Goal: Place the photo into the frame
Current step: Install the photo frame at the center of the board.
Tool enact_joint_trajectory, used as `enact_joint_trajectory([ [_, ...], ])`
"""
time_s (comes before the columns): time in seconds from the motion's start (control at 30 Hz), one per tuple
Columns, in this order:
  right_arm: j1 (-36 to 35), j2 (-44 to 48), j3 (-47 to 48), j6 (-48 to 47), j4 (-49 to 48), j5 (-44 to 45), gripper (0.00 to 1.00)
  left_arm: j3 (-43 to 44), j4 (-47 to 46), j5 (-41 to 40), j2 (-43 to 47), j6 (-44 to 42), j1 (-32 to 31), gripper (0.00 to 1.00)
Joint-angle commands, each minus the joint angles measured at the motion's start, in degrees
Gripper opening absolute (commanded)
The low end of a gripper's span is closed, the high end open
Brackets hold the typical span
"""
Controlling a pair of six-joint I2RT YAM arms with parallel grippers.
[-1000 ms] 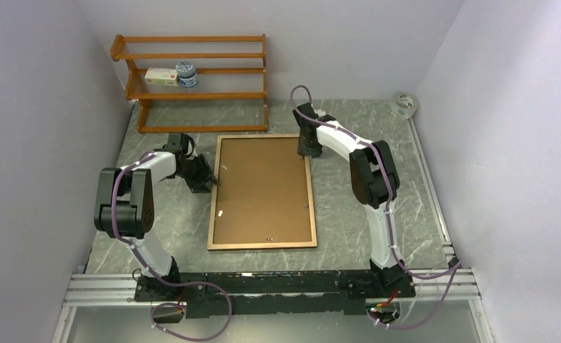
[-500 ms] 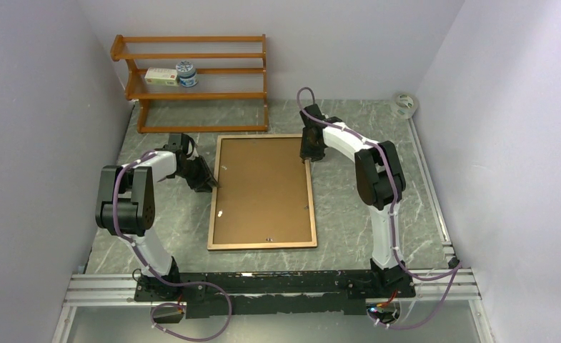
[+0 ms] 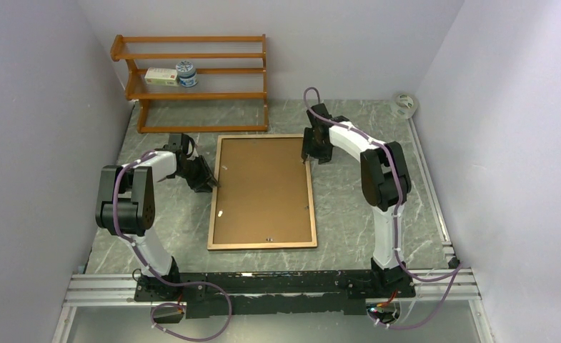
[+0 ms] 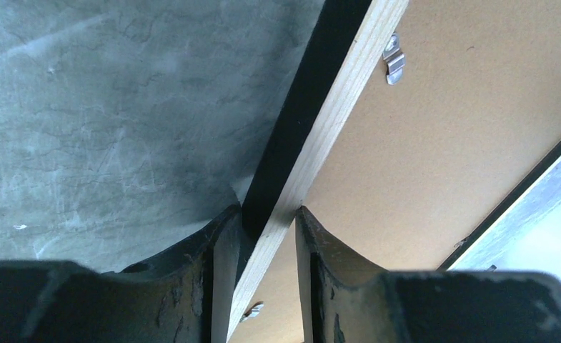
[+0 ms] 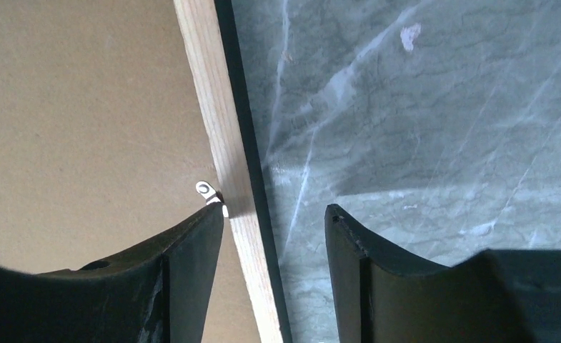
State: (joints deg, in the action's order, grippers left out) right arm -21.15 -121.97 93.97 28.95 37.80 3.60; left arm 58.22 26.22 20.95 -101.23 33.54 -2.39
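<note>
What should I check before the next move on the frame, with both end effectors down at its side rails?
1. Grip of the left end effector on the frame: fingers closed on the left rail, one on each side. Ok.
2. Grip of the right end effector: it straddles the right rail with jaws open and clear of it. Not ok for a two-arm lift.
3. The frame lies back up on the table. Ok.
4. The backing board sits inside the rails. Ok.
5. The photo is inside the frame: not visible in any view. Cannot tell.
6. The metal tab is holding the backing board. Cannot tell.
</note>
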Motion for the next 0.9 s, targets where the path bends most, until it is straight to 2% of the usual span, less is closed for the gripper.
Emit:
enact_joint_trajectory([
  [0.0, 0.0, 4.1, -2.6, -1.8, -0.6, -2.2, 0.58, -1.4, 0.8, -2.6, -0.6, 0.0, -0.3, 0.39],
  [0.13, -0.5, 4.5, -3.5, -4.2, -2.2, -5.4, 0.59, -1.7, 0.8, -2.5, -0.6, 0.1, -0.3, 0.4],
  [0.37, -2.1, 1.4, -1.0, -5.5, -1.1, -4.3, 0.59, -1.6, 0.7, -2.0, -1.2, 0.0, -0.3, 0.4],
  [0.47, -2.0, 0.5, -0.7, -4.4, -1.6, -2.3, 0.55, -1.6, 1.0, -2.3, -1.1, -0.2, -0.4, 0.4],
  [0.7, -2.0, -1.7, 1.2, -3.6, -0.4, 4.4, 0.37, -1.5, 1.0, -2.1, -1.3, -0.2, -0.3, 0.4],
  [0.87, -2.0, -2.2, 0.8, -3.9, -1.3, 4.6, 0.35, -1.5, 0.9, -1.8, -1.6, -0.2, -0.4, 0.4],
])
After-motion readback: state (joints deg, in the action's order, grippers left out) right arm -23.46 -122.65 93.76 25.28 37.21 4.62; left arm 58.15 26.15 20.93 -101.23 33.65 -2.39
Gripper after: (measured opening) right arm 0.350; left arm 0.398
